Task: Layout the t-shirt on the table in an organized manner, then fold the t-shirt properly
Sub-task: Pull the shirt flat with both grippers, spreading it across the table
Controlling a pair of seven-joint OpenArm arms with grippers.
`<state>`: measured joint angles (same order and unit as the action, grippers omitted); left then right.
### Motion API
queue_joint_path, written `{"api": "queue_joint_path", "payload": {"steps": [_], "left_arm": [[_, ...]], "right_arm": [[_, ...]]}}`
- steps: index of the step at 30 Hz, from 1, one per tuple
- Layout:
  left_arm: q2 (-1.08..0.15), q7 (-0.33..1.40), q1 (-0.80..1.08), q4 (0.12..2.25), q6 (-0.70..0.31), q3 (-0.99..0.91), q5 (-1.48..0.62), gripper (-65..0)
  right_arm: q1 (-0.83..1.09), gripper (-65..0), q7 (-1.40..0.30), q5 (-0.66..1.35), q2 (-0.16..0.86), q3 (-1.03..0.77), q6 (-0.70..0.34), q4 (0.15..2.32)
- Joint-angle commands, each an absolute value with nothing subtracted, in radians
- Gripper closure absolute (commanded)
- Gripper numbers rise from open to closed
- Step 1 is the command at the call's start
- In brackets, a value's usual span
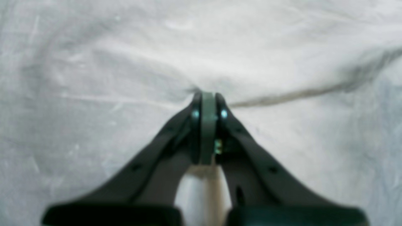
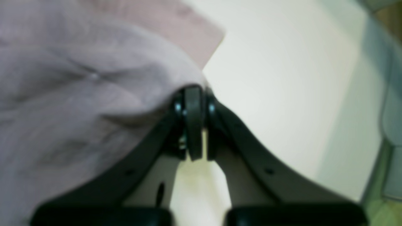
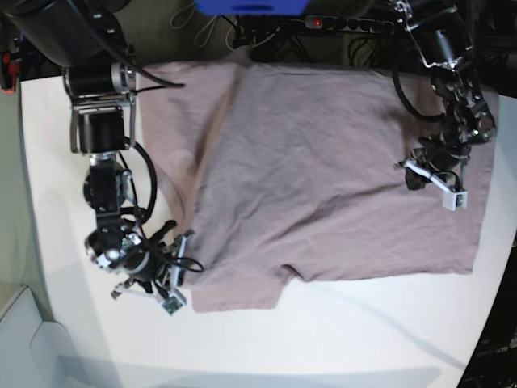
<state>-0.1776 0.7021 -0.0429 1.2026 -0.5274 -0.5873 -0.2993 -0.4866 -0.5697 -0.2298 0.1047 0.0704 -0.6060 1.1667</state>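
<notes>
The dusty pink t-shirt (image 3: 323, 178) lies spread over the white table (image 3: 339, 339), creased, with one sleeve folded at the left. My left gripper (image 3: 410, 172) rests on the shirt's right part. In the left wrist view its tips (image 1: 207, 95) are shut with a ridge of the cloth (image 1: 125, 62) pinched between them. My right gripper (image 3: 187, 252) is at the shirt's lower left edge. In the right wrist view it (image 2: 194, 91) is shut on the bunched edge of the shirt (image 2: 78, 94), with bare table (image 2: 282, 94) beside it.
Cables and a blue object (image 3: 250, 6) lie along the back edge behind the shirt. The table's curved edge (image 3: 493, 323) runs down the right side. In the right wrist view the table edge (image 2: 367, 175) is close on the right.
</notes>
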Motion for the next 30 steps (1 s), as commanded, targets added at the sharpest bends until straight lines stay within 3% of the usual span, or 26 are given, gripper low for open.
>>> {"api": "queue_joint_path", "payload": {"steps": [1,9,12,15,19,26,30], "left_arm": [[-0.196,0.748,-0.039,1.205,-0.518,-0.587,-0.262,0.0],[-0.252,0.748,-0.048,1.199,-0.518,-0.588,-0.263,0.0],[-0.263,0.748,-0.050,1.199,-0.518,-0.588,-0.263,0.0],[-0.263,0.748,-0.056,1.207,-0.518,-0.588,-0.263,0.0],[-0.262,0.748,-0.091,1.208,-0.518,-0.588,-0.265,0.0],[-0.262,0.759,-0.133,1.213,-0.518,-0.590,-0.266,0.0],[-0.259,0.760,-0.133,1.247,-0.518,-0.590,-0.266,0.0]], "right_arm": [[-0.522,-0.6,-0.545,-0.219,0.108,0.070,-0.602,1.175],[-0.515,-27.7,-0.556,-0.219,0.133,0.067,-0.602,1.164],[-0.481,-33.3,-0.595,-0.219,0.163,0.061,-0.602,1.247],[-0.383,-34.7,-0.684,-0.219,0.165,0.036,-0.602,1.417],[-0.226,-30.1,-0.696,-0.217,0.124,0.036,-0.602,1.581],[-0.136,-2.1,-0.694,-0.217,0.054,0.036,-0.602,1.538],[-0.140,0.0,-0.693,-0.217,0.058,0.036,-0.602,1.452]]}}
